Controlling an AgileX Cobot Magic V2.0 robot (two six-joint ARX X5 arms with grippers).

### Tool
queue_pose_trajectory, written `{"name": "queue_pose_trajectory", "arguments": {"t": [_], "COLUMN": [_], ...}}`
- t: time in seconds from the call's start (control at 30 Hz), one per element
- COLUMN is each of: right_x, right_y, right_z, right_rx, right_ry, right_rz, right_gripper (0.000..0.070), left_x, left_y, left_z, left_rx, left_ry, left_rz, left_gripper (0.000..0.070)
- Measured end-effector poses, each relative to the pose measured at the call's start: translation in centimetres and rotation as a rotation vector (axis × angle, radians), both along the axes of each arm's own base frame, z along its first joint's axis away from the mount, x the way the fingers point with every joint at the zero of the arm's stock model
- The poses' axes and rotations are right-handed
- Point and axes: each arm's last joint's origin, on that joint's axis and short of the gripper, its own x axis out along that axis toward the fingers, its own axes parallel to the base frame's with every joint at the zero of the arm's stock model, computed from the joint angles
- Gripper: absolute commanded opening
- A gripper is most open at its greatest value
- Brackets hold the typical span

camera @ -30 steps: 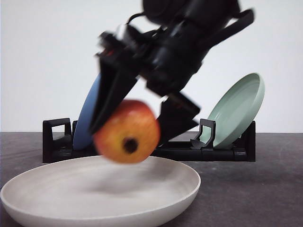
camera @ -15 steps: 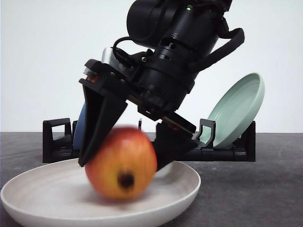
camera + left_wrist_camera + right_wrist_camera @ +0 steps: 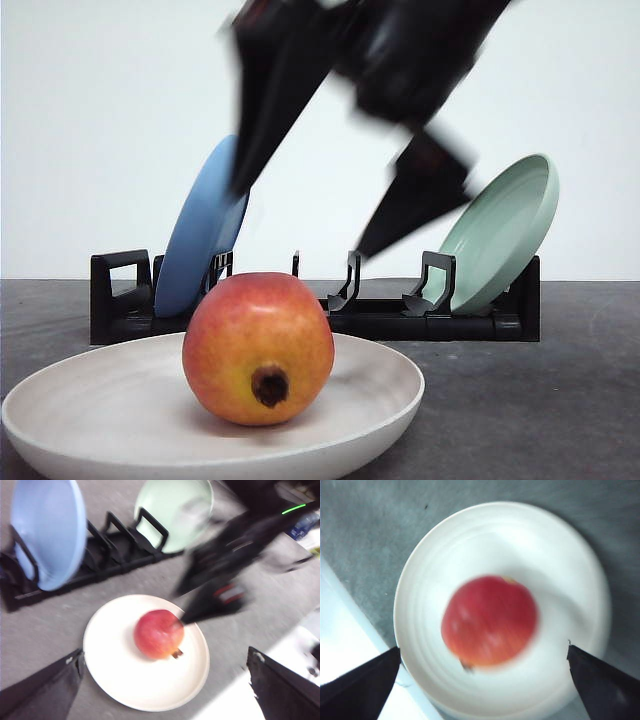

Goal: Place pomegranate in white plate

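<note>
Front view: my right gripper (image 3: 305,215) hangs blurred above the pomegranate (image 3: 258,348), fingers (image 3: 410,200) spread wide w/ nothing between them. Pomegranate sits approx. centre of the white plate (image 3: 390,385) on the tabletop (image 3: 560,400), calyx toward cam. Left gripper (image 3: 165,685) fingers also wide apart, empty; rack (image 3: 120,300) behind holds blue plate (image 3: 200,245) and green plate (image 3: 505,230), both on edge.

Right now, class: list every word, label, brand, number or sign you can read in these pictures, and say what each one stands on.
No readable text.
Pomegranate, white plate, blue plate, green plate, black rack: no markings seen.
Blurred red-and-white patch on the arm: unreadable.
</note>
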Motion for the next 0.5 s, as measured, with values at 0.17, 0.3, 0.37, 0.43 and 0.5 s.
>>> {"name": "queue_pose_trajectory", "arguments": {"t": [0.17, 0.3, 0.37, 0.43, 0.5], "right_x": [-4.4, -8.9, -11.1, -13.0, -14.6], "right_y": [-5.4, -10.6, -13.1, -15.3, -17.2], "right_z": [5.6, 8.8, 9.7, 10.4, 10.7], "right_rx": [-0.034, -0.017, -0.002, 0.029, 0.086], "right_ry": [-0.180, -0.325, -0.392, -0.473, -0.544], "right_rz": [-0.100, -0.202, -0.269, -0.346, -0.405], "right_gripper": [0.0700, 0.0700, 0.0700, 0.0700, 0.0700], "left_x": [0.0, 0.1, 0.1, 0.2, 0.3], "left_y": [0.0, 0.1, 0.1, 0.1, 0.1], "left_z": [0.0, 0.0, 0.1, 0.2, 0.2], "left_rx": [0.002, 0.001, -0.002, -0.003, -0.003], "left_ry": [-0.010, -0.017, -0.030, -0.044, -0.055], "left_rz": [0.019, 0.031, 0.053, 0.080, 0.100], "left_gripper": [0.0631, 0.0631, 0.0632, 0.0631, 0.0631]}}
